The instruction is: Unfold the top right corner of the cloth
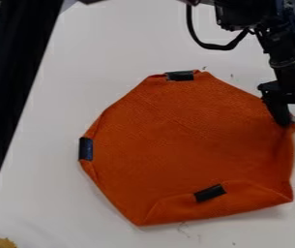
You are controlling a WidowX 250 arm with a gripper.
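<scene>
My pincer [281, 116] touches the cloth [188, 131] at upper right; whether clenched, I cannot tell. Advised: confirm hold, then draw outward, low.

No readable text, labels, brands, numbers or signs.
</scene>
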